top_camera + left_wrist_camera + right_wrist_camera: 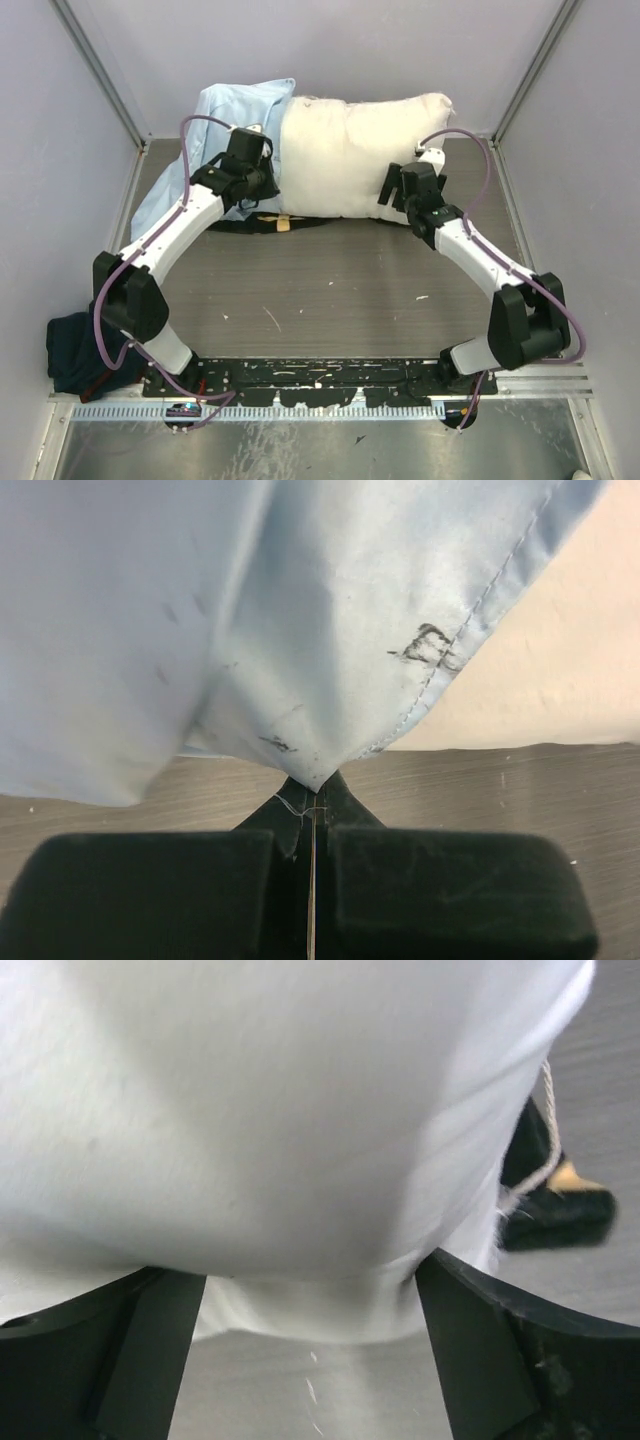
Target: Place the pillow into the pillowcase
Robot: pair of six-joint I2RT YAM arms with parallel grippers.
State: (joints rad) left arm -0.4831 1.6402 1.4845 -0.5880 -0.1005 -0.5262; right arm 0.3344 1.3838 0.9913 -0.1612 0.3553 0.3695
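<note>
The pillow (350, 150) lies along the far edge of the table (330, 300), reaching from about the middle toward the far right corner. Its left end is tucked inside the pillowcase (235, 110), which is bunched toward the far left corner with its open hem running across the pillow's left part. The left gripper (265, 185) sits at the near side of that opening. In the left wrist view its jaws are pressed together on a pointed fold of the light blue fabric (300, 630) right at the stitched hem, where a few dark smudges mark the cloth. The cream pillow (580, 650) shows past the hem on the right. The right gripper (395, 190) is at the pillow's near edge, toward its right half. In the right wrist view its jaws stand spread, one on each side of a bulge of white pillow fabric (300, 1110). Whether their pads actually press the fabric is hard to tell from this close. A black cloth (262, 222) with a tan motif lies flat on the table, part of it under the pillow's near edge. It shows again at the right of the right wrist view (555, 1205), with a pale string (546, 1125) hanging from the pillow just above it. A dark blue bundle of cloth (75, 350) lies beside the table's near left corner, next to the left arm's base.
</note>
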